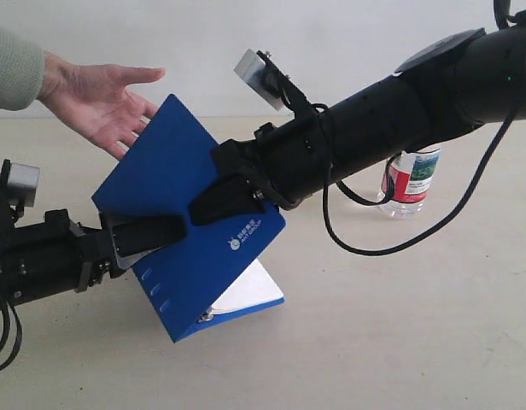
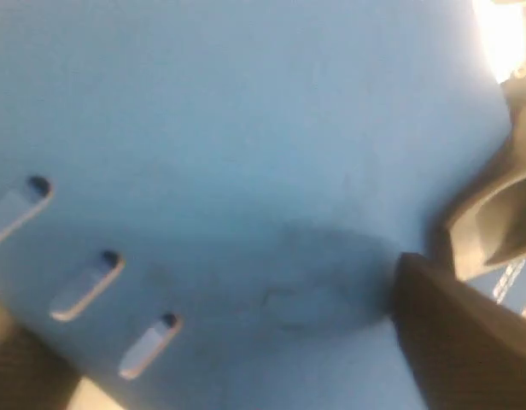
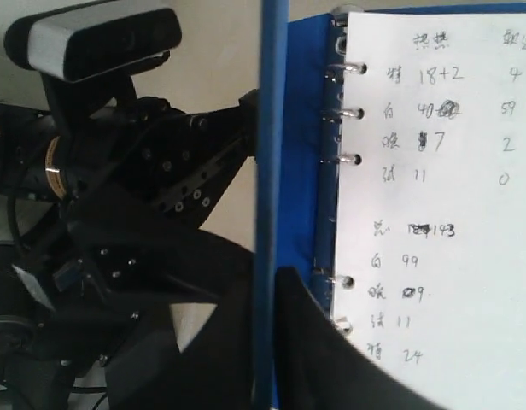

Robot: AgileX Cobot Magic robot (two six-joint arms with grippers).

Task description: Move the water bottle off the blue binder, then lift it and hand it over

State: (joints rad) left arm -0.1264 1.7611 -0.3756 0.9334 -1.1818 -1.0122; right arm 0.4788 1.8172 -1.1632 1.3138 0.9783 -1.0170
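Note:
The blue binder [image 1: 178, 162] hangs tilted above the table, held from one side, its white pages sagging out below. My left gripper [image 1: 152, 232] is closing on its lower-left edge near the rivets; one dark finger [image 2: 459, 342] lies on the blue cover [image 2: 246, 128]. My right gripper [image 1: 220, 201] is shut on the cover, which runs edge-on [image 3: 270, 128] between the jaws [image 3: 265, 342]. The water bottle [image 1: 412, 184], with its red, white and green label, stands on the table at the right, apart from the binder and partly hidden by the right arm.
An open human hand [image 1: 101, 98] reaches in palm-up at the upper left, just beyond the binder's top corner. Handwritten pages [image 3: 434, 213] hang on the rings. A black cable [image 1: 374, 248] loops under the right arm. The beige table [image 1: 417, 325] spreads below.

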